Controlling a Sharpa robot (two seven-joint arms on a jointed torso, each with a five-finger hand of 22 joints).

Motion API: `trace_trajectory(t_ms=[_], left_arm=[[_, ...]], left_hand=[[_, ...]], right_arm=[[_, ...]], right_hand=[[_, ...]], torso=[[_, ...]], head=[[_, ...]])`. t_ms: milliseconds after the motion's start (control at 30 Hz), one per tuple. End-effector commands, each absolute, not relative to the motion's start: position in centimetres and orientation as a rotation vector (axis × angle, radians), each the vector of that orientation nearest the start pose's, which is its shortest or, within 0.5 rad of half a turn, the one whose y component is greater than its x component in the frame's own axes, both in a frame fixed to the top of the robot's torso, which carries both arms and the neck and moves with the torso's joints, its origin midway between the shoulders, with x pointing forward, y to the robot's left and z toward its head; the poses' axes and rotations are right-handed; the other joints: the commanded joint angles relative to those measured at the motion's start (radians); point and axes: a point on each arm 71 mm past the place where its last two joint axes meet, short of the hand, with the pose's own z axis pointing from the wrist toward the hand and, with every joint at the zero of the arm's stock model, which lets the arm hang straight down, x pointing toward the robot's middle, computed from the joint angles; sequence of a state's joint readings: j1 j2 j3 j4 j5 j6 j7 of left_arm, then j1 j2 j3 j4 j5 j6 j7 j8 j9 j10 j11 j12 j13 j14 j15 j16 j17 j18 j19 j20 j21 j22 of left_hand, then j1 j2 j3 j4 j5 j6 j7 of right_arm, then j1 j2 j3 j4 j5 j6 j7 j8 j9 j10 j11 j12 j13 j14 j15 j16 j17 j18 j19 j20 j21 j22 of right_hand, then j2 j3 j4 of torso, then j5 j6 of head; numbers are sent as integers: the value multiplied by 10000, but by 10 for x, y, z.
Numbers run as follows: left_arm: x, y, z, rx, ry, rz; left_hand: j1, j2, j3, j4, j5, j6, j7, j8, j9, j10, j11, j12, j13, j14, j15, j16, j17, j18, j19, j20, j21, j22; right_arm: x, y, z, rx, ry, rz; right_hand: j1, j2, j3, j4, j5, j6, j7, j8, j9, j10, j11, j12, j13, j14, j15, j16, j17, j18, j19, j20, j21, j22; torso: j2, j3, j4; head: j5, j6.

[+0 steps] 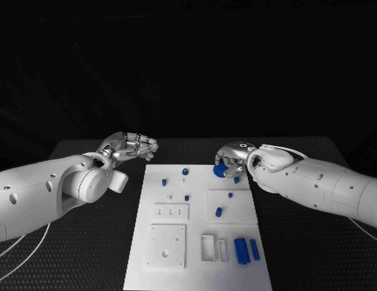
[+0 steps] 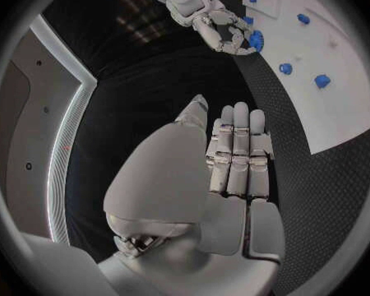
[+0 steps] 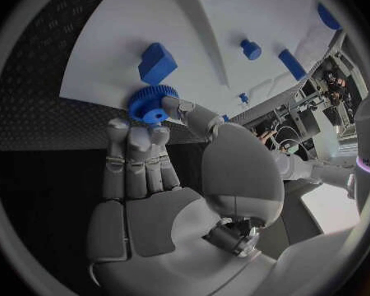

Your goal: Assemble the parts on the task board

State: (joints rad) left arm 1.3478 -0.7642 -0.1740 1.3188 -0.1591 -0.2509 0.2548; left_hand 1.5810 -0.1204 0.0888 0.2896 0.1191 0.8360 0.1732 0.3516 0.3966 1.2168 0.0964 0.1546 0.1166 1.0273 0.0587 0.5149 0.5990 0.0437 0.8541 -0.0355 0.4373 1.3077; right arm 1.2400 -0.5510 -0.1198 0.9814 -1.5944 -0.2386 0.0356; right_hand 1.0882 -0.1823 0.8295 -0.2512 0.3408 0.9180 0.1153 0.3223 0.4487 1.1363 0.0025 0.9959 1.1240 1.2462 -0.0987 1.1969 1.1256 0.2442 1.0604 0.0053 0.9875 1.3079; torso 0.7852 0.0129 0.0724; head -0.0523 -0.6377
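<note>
The white task board (image 1: 199,276) lies in the middle of the black table. My right hand (image 1: 234,159) hovers over the board's far right corner and pinches a blue gear (image 1: 219,171) between thumb and fingers; the right wrist view shows the gear (image 3: 152,104) at the fingertips above the board's edge (image 3: 111,72). My left hand (image 1: 129,147) hangs over the table just off the board's far left corner, holding nothing, its fingers (image 2: 238,154) side by side. Small blue parts (image 1: 164,180) stand on the far part of the board. Two long blue parts (image 1: 241,248) lie near its right side.
Raised white blocks (image 1: 168,245) and a slotted holder (image 1: 213,248) sit on the near half of the board. A blue block (image 3: 157,62) and a peg (image 3: 251,48) lie close to the gear. White cables (image 1: 14,254) run along the near left of the table.
</note>
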Motion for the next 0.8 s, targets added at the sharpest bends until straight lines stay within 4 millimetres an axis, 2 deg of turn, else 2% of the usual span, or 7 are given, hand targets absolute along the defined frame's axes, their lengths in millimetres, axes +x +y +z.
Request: trace_trajectory(t_ms=[33, 167, 333, 533, 567, 800], left_arm=[[534, 227, -167, -9044, 15883, -13282], [534, 227, -167, -9027, 15909, -13287], [534, 227, -167, -9026, 15910, -13282], [534, 227, -167, -9034, 15929, -13274], [534, 228, -167, -9036, 15927, -13270], [533, 228, -167, -9033, 15924, -13274]], left_hand=[[40, 52, -67, 0, -48, 10, 11, -13, -15, 29, 53, -37, -15, -18, 45, -44, 12, 200, -80, -14, 54, 181], [36, 52, -68, 1, -49, 10, 12, -13, -15, 30, 53, -38, -15, -18, 45, -45, 13, 200, -81, -13, 55, 181], [31, 51, -70, 3, -50, 9, 12, -14, -15, 30, 53, -39, -15, -18, 46, -46, 14, 199, -81, -12, 55, 181], [18, 53, -73, 8, -51, 7, 13, -15, -16, 30, 55, -42, -15, -18, 47, -48, 15, 198, -83, -11, 55, 181], [16, 53, -74, 8, -52, 7, 14, -15, -17, 29, 55, -42, -15, -19, 47, -49, 15, 197, -83, -10, 55, 180], [10, 52, -76, 7, -53, 5, 15, -16, -18, 27, 56, -45, -16, -21, 48, -51, 16, 197, -85, -10, 56, 180]], right_arm=[[557, -207, -250, -4533, 18377, 3159], [556, -206, -249, -4563, 18230, 3237], [557, -207, -248, -4383, 18086, 3247], [558, -211, -243, -4114, 17507, 3212], [558, -212, -242, -4065, 17419, 3206], [556, -214, -242, -4046, 17395, 3189]], right_hand=[[-118, 57, -1, -48, -48, 926, -102, 56, 13, 20, -74, 78, -16, 26, -69, 64, -21, 176, 63, -53, 75, 181], [-270, -113, -186, 11, -37, 978, -123, 82, 43, 99, -100, 153, -20, 88, -95, 111, -55, 176, 152, -90, 131, 169], [-353, -222, -314, 41, -22, 938, -119, 57, 47, 99, -99, 169, -33, 97, -100, 120, -84, 176, 168, -114, 136, 157], [-540, -579, -789, -25, -147, 336, 48, -278, -91, -8, 50, 174, -52, 41, 5, 114, -135, 176, 162, -141, 129, 141], [-569, -711, -1008, -107, -147, 77, 134, -414, -151, -91, 126, 175, -50, -12, 75, 105, -144, 176, 131, -139, 112, 135], [-505, -837, -1364, -225, -147, -194, 239, -537, -209, -278, 235, 223, -44, -153, 173, 112, -152, 176, 32, -96, 44, 116]], torso=[[-2, -1, 8], [2, -4, 7], [-3, -5, -2], [0, 2, 7], [1, 6, 8], [-2, 5, -2]], head=[[-13, 8], [-20, 20], [-35, 50], [-32, 45], [-34, 43], [-41, 67]])
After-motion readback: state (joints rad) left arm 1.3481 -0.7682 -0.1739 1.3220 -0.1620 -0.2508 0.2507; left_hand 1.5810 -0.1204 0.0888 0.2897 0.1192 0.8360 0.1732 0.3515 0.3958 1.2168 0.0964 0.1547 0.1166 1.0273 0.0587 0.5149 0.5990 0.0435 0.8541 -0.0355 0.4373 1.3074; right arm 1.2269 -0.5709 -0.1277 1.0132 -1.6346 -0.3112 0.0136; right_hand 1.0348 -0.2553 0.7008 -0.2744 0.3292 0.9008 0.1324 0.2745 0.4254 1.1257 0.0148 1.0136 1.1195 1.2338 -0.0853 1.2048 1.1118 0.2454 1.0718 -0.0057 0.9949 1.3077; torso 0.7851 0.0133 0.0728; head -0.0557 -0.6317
